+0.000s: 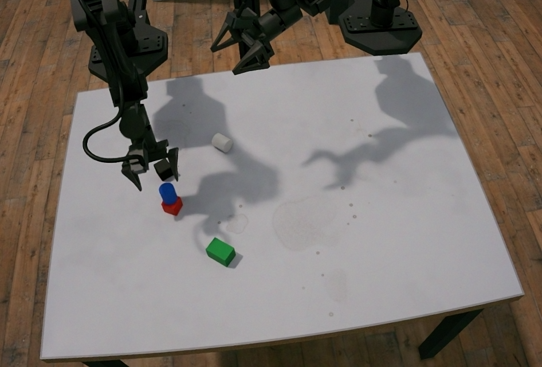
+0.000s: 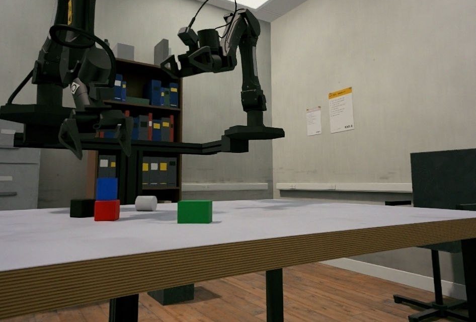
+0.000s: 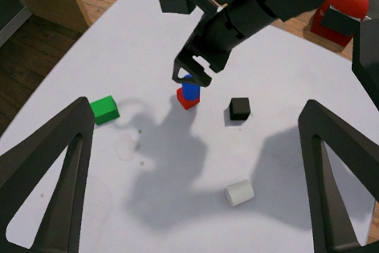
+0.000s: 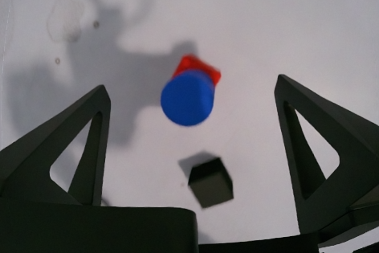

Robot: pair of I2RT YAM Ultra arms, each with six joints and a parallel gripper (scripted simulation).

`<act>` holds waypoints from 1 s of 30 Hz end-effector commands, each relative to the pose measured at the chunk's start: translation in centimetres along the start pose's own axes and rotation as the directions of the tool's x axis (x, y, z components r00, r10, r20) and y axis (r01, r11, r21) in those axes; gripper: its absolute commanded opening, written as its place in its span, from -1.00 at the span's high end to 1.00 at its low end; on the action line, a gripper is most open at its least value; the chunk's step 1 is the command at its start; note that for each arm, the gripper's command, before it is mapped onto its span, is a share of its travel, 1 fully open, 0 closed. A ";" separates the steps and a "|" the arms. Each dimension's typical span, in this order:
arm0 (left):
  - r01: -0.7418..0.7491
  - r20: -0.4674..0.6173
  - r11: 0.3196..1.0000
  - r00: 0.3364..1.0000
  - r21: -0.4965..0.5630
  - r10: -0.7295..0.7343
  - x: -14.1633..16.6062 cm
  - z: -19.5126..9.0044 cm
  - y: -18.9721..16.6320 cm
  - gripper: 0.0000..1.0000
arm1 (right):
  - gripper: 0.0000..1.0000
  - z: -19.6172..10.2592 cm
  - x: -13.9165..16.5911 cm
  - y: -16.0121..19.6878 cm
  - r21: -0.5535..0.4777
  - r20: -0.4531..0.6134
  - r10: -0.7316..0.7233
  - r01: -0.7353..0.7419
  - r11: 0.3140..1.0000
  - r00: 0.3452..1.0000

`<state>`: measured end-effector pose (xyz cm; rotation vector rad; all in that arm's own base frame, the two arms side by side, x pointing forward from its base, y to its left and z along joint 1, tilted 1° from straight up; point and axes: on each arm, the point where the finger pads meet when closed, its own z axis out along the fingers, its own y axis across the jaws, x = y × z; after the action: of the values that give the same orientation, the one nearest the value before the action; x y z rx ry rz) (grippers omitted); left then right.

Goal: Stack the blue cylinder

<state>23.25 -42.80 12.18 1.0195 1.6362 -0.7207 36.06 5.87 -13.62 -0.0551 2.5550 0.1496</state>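
The blue cylinder (image 1: 167,192) stands upright on the red cube (image 1: 172,207) at the table's left part. In the exterior view the cylinder (image 2: 106,188) sits about centred on the cube (image 2: 106,210). My right gripper (image 1: 153,172) is open and empty. It hangs above the stack, well clear of the cylinder's top, and its wrist view looks straight down on the cylinder (image 4: 188,98). My left gripper (image 1: 238,54) is open and empty, high above the table's far edge.
A black cube (image 1: 163,169) lies just behind the stack, under the right gripper. A white cylinder (image 1: 222,142) lies on its side farther back. A green block (image 1: 220,251) lies in front of the stack, to its right.
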 end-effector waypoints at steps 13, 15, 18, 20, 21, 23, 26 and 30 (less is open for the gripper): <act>0.003 0.024 1.000 1.000 -0.001 -0.003 -0.5 -0.2 -0.2 -1.00 | -1.00 -0.3 0.0 1.2 0.022 0.268 -0.233 0.236 0.972 0.935; 0.003 0.024 1.000 1.000 -0.001 -0.003 -0.5 -0.2 -0.2 -1.00 | -1.00 -0.3 0.4 1.2 0.021 0.263 -0.239 0.242 0.970 0.935; 0.003 0.024 1.000 1.000 -0.001 -0.003 -0.5 -0.2 -0.2 -1.00 | -1.00 0.0 1.4 1.2 0.013 0.232 -0.231 0.234 0.972 0.945; 0.003 0.024 1.000 1.000 -0.001 -0.003 -0.5 -0.2 -0.2 -1.00 | -1.00 0.0 1.5 1.2 0.012 0.228 -0.229 0.233 0.972 0.946; 0.003 0.024 1.000 1.000 -0.001 -0.003 -0.5 -0.2 -0.2 -1.00 | -1.00 0.0 1.5 1.2 0.012 0.228 -0.229 0.233 0.972 0.946; 0.003 0.024 1.000 1.000 -0.001 -0.003 -0.5 -0.2 -0.2 -1.00 | -1.00 -0.1 1.1 1.2 0.013 0.237 -0.229 0.233 0.972 0.944; 0.003 0.024 1.000 1.000 -0.001 -0.003 -0.5 -0.2 -0.2 -1.00 | -1.00 -0.1 1.1 1.2 0.013 0.237 -0.229 0.233 0.972 0.944; 0.004 0.036 1.000 0.999 -0.006 -0.004 -1.0 -0.1 0.0 -1.00 | -1.00 -0.1 1.1 1.2 0.013 0.237 -0.229 0.233 0.972 0.944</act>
<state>23.25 -42.80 12.19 1.0194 1.6361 -0.7207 34.99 6.64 -14.66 -0.3051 2.3142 0.0738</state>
